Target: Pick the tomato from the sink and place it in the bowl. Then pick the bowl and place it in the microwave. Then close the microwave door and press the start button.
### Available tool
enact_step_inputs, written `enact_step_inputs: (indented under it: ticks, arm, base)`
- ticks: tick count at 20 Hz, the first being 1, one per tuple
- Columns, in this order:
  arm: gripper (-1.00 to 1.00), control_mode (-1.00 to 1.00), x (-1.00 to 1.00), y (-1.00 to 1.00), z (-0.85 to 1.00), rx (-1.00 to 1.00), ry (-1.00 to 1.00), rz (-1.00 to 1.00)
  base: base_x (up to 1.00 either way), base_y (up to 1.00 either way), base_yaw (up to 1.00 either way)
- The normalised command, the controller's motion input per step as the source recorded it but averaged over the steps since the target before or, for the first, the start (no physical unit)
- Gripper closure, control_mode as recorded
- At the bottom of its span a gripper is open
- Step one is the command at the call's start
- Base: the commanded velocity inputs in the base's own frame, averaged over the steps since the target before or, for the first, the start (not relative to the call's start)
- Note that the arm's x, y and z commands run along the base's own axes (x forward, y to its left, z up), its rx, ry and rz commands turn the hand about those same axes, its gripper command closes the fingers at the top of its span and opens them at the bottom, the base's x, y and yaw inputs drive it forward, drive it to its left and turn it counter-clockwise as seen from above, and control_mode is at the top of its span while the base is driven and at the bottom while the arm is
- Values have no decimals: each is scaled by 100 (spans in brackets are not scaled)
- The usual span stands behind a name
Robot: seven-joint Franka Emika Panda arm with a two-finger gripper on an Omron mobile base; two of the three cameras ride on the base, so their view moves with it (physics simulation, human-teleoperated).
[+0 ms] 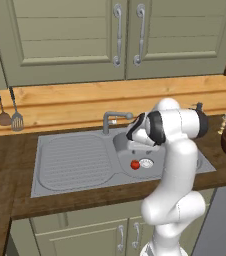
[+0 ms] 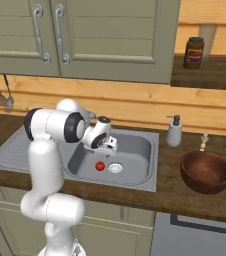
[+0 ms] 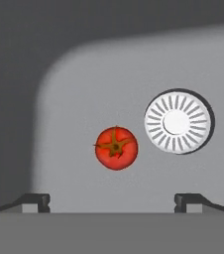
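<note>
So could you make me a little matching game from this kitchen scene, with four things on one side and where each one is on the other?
Things:
1. tomato
2. bowl
3. pincer
4. jar

Places:
A. on the wooden counter, to the right of the sink
B. up on the shelf beside the green cabinets
C. on the basin floor, next to the round drain
D. open, above the basin, pointing down at the tomato

Pairs: 1-C, 2-A, 3-D, 4-B
</note>
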Motion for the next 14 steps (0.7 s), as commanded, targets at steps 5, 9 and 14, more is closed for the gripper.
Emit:
enact_step_inputs:
  ticks: [5,9,14]
  arm:
    - [-100,-100,38,1,-39,0,0,0]
    - [-100,-100,4,0,-30,0,2,0]
    - [-100,-100,0,2,-30,0,2,0]
  base:
    - [0,0,0]
    - [0,0,0]
    - [0,0,0]
